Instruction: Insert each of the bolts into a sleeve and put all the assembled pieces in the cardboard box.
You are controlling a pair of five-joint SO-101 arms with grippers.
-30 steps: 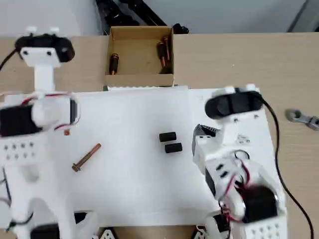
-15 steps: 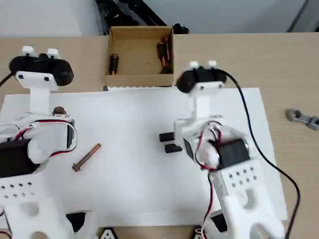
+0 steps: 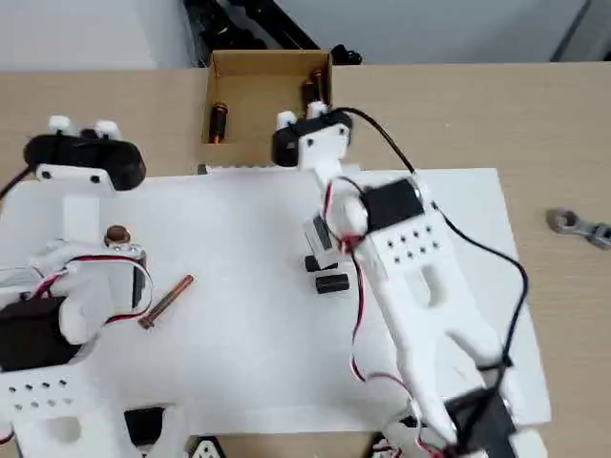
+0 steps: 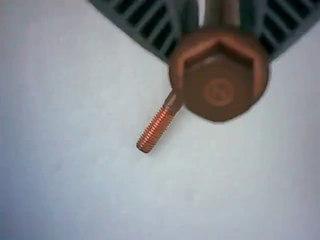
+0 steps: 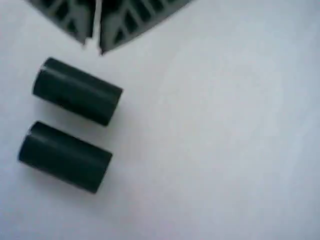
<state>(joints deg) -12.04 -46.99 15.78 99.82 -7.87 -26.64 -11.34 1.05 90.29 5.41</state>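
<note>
1. While a held bolt [image 4: 218, 80] is clamped between the jaws of the left gripper [image 4: 216, 17], its hexagonal head is turned upward. It is seen end-on in the left wrist view and from above in the high view, over the left part of the white sheet [image 3: 239, 363].
2. A loose bolt [image 3: 167, 300] is laid flat on the sheet just beside the left gripper, with its threaded end pointed toward the sheet's middle. In the left wrist view its head end is covered by the held bolt's head.
3. The right gripper [image 5: 94, 44] is hung over the middle of the sheet, its jaws drawn together to a thin slit with nothing held between them.
4. Two black sleeves are laid on the sheet, parallel and a little apart. The near sleeve [image 5: 77, 91] is found just beside the right gripper's tips, and the far sleeve [image 5: 65, 156] beyond the near one.
5. The cardboard box [image 3: 239, 153] is set on the wooden table [image 3: 496, 114] at the sheet's far edge. One assembled piece [image 3: 219, 121] is laid along its left wall, and more assembled pieces [image 3: 315, 93] are gathered at its right wall.
6. A wrench [image 3: 576, 224] is laid on the table, well apart from the sheet on the right.
</note>
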